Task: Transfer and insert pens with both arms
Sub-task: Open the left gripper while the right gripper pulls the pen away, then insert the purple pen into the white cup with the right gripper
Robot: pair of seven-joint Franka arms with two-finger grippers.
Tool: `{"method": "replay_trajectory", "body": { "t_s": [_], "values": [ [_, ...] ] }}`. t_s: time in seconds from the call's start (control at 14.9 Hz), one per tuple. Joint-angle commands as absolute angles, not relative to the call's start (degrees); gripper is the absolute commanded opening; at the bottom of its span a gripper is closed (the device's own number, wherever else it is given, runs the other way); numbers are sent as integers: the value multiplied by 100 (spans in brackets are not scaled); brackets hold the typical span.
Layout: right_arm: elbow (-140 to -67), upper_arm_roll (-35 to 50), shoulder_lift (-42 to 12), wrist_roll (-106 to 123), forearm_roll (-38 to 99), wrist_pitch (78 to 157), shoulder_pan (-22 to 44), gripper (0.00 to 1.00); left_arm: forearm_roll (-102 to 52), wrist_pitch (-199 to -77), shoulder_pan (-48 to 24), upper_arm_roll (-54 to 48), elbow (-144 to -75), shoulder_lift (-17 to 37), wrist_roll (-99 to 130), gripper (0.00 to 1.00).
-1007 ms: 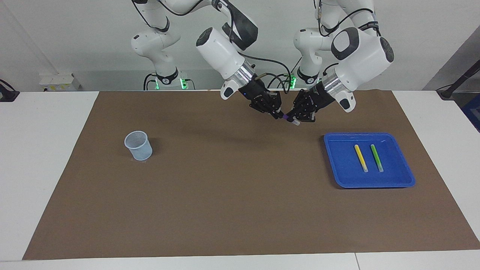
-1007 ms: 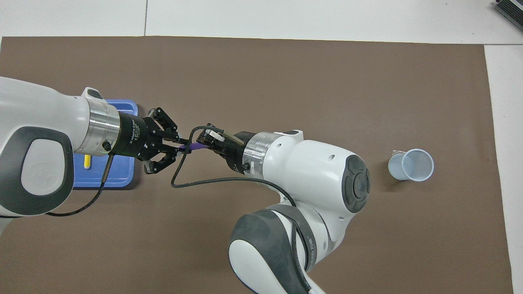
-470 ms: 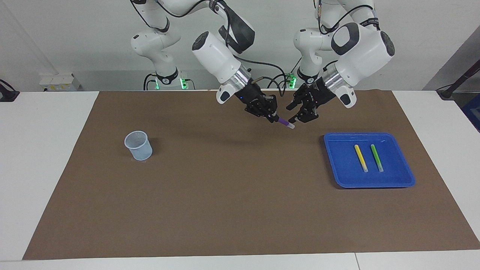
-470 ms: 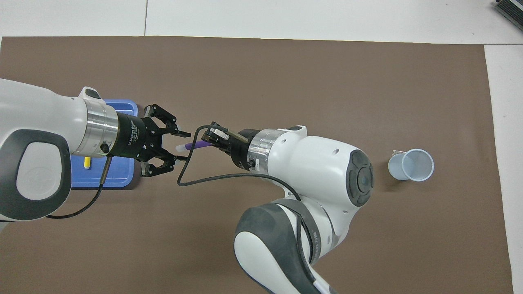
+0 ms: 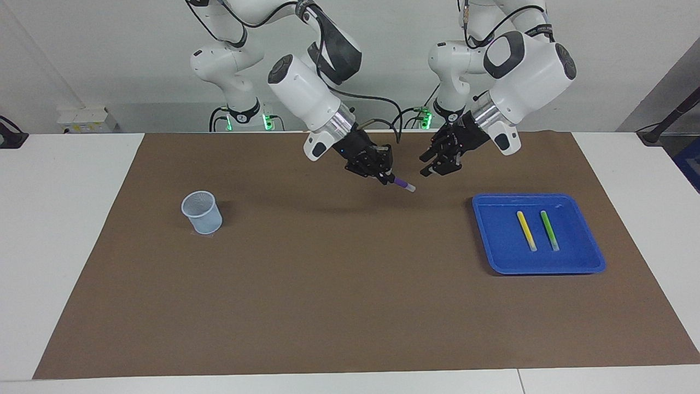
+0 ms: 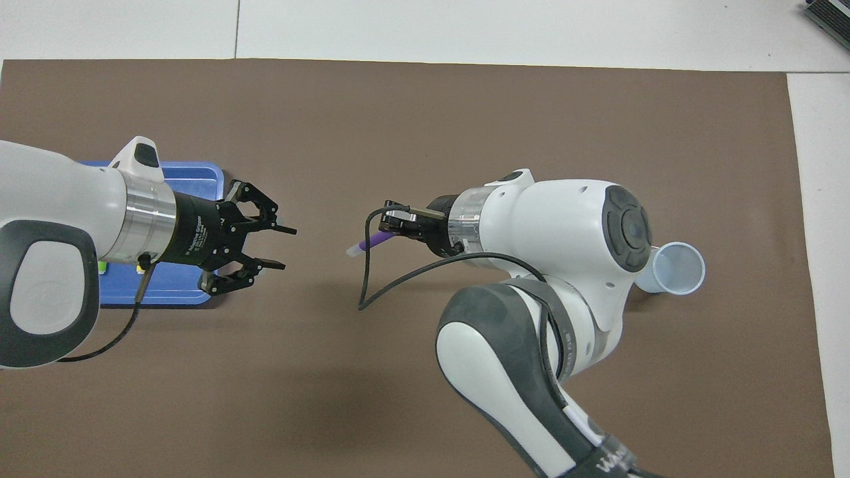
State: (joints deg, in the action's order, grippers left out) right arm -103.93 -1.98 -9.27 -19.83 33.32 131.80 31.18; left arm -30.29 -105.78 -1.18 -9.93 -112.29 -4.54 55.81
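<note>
The right gripper (image 5: 389, 179) clamps the purple pen (image 5: 403, 185), light and stiff, by its barrel end, the cap jutting out; the left gripper (image 5: 427, 167) gapes empty beside it.

Right gripper (image 5: 387, 178) pinching purple pen (image 5: 402, 185) over mat (image 5: 328, 284), left gripper (image 5: 429, 168) parted beside it, yellow pen (image 5: 526, 230) and green pen (image 5: 549, 230) in tray (image 5: 492, 241), cup (image 5: 201, 212) well apart from tray
</note>
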Motion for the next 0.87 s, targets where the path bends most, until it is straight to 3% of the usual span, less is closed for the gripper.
{"method": "replay_trajectory", "body": {
  "t_s": [0.0, 0.47, 0.81],
  "values": [
    [-10389, -176, -747, -1408, 3077, 12606, 2840, 0, -2498, -10240, 140, -976, -11391, -694, 3934, 43],
    [-10441, -185, -203, 980, 1399, 10268, 1453, 0, -1242, -10379, 966, -976, -11408, -659, 549, 44],
    [-10625, -167, -97, 2292, -41, 10055, 1046, 0, -792, -11247, 1406, -976, -11838, -571, -807, 46]
  ]
}}
